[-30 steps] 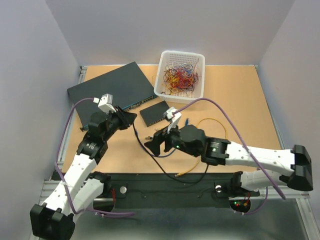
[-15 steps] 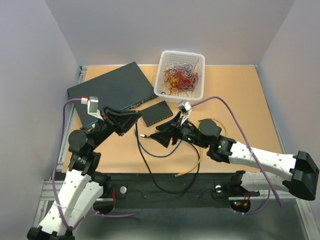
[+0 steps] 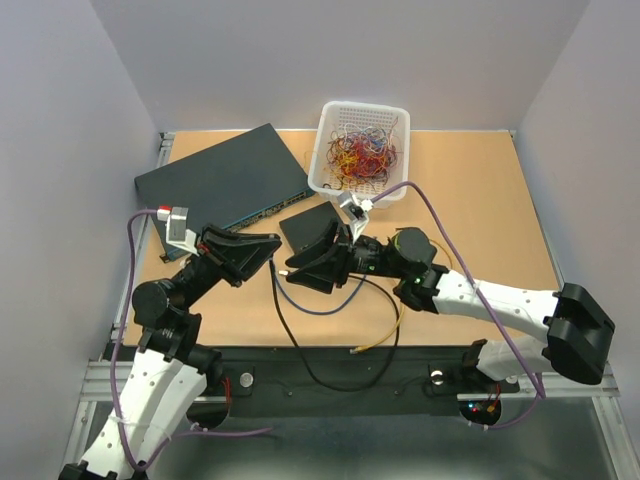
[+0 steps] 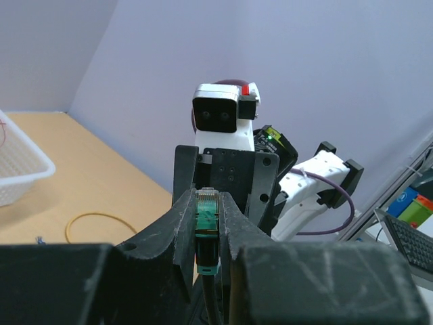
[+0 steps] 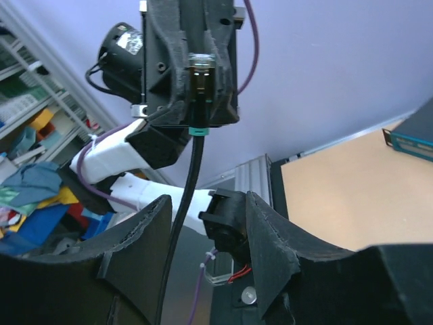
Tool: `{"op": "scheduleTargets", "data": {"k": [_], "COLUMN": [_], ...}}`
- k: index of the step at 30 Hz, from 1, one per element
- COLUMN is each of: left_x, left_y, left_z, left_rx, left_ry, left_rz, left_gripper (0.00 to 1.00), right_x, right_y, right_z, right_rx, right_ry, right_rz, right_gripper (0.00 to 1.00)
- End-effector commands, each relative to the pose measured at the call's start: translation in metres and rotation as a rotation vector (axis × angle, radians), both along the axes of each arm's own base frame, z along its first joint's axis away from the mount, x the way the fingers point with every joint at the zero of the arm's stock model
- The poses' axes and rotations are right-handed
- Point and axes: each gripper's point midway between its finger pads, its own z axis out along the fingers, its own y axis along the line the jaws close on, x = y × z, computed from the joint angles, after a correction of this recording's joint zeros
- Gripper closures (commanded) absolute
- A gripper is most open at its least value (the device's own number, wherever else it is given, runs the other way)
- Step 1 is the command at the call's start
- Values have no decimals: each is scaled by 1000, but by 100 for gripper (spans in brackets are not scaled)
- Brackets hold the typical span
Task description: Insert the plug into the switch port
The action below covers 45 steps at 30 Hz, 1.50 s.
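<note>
Green plug [image 4: 207, 215] on a black cable [image 5: 180, 223], clamped between the 2 fingers of the left gripper [image 4: 207, 200], off the bench [image 3: 480, 200]. Right gripper [image 5: 208, 196] faces it, fingers spread and empty. Small black switch [image 3: 305, 222] lies just beyond; ports not discernible.

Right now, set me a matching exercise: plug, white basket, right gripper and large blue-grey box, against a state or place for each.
1 plug
2 white basket
3 right gripper
4 large blue-grey box

A open, holding nothing
B at the table's far left
C pinched in the left gripper
D full of coloured loops

Pairs: 1-C, 2-D, 3-A, 4-B
</note>
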Motion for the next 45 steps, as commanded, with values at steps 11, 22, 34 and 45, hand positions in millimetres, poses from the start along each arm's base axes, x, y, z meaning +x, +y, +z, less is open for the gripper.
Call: {"op": "scheduleTargets", "data": {"k": [11, 22, 34, 45], "left_x": [-19, -15, -5, 3], "left_y": [4, 5, 8, 9], "left_z": [17, 9, 0, -13], "left_rx": [-49, -51, -63, -60], "left_ry": [-85, -72, -52, -19], "left_rz": [-28, -10, 35, 55], "left_gripper": [100, 100, 100, 100], "right_x": [-6, 3, 4, 7], "right_y": [5, 18, 28, 30], "right_z": [60, 62, 59, 57], "right_rx": [167, 166, 159, 164], "right_ry": [-105, -101, -85, -71], "right_rz": [50, 51, 84, 75], "right_gripper": [53, 58, 66, 95]}}
